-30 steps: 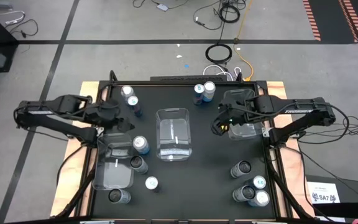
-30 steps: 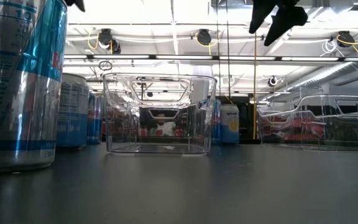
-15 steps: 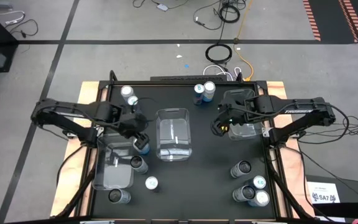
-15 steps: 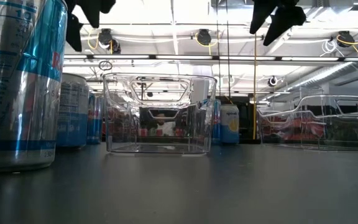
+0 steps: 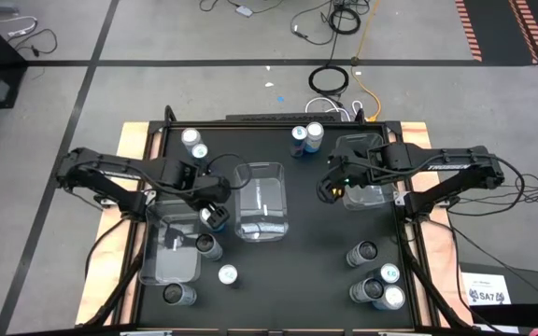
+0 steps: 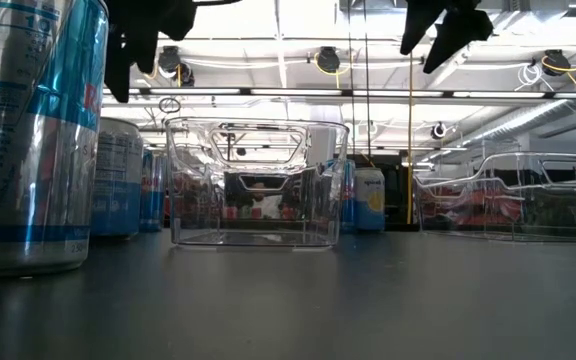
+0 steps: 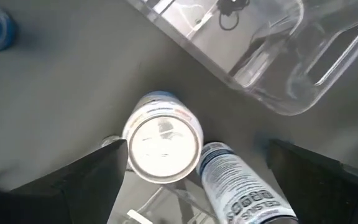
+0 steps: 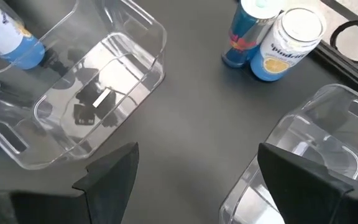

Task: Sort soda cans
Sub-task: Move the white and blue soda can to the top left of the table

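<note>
We see the left gripper (image 5: pixel 215 213) hanging above the black table (image 5: pixel 316 243), its two dark fingers (image 7: pixel 86 180) spread wide with nothing between them. Directly beneath it stands a silver-white can (image 7: pixel 162 138), upright, its round top facing the wrist camera and sitting between the two fingers without touching either. Just beside that can, on the side toward the table's front edge, stands a second can (image 7: pixel 235 180) with printed lettering on its wall; it leans out of the left wrist view, so we cannot tell whether the two touch. On the gripper's inner side lies the middle clear bin (image 5: pixel 261 200), close by; the left clear bin (image 5: pixel 170 247) lies just in front of the gripper.

The right gripper (image 5: pixel 330 186) waits above the table at the inner edge of the right clear bin (image 5: pixel 367 173), its fingers (image 8: pixel 114 171) also standing apart and empty. Ahead of it, near the table's back edge, two cans stand side by side: a blue one (image 8: pixel 248 31) and a white-topped one (image 8: pixel 289 42).

Farther from the left gripper, two cans (image 5: pixel 194 143) stand at the back left corner, two more (image 5: pixel 204 285) near the front left, and a cluster of four (image 5: pixel 378 280) at the front right. In the low view, a blue-and-silver can (image 6: pixel 30 130) looms at the near edge.
</note>
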Tool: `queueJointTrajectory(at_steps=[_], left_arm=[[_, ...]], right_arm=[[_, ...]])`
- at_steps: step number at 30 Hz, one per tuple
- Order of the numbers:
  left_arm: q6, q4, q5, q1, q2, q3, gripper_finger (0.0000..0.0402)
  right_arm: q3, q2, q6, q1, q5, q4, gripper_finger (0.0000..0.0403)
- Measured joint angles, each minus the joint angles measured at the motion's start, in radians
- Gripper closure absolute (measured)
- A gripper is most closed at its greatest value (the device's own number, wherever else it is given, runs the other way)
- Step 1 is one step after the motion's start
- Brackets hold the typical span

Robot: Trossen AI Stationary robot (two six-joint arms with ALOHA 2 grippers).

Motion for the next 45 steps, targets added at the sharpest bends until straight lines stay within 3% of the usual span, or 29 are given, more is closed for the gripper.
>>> queueJointTrajectory(at_steps=[21, 34, 45], left_arm=[[0.136, 0.088, -0.025, -0.007, -0.001, -0.166, 0.0011], [0.161, 0.187, 0.035, -0.004, -0.002, -0.274, 0.0011], [0.163, 0.193, 0.029, -0.001, -0.002, -0.273, 0.01]], right_arm=[[0.0, 0.0, 0.019, 0.0, 0.0, 0.001, 0.008], [0.0, 0.0, 0.044, 0.0, 0.0, 0.001, 0.008], [0.0, 0.0, 0.044, 0.0, 0.0, 0.001, 0.008]])
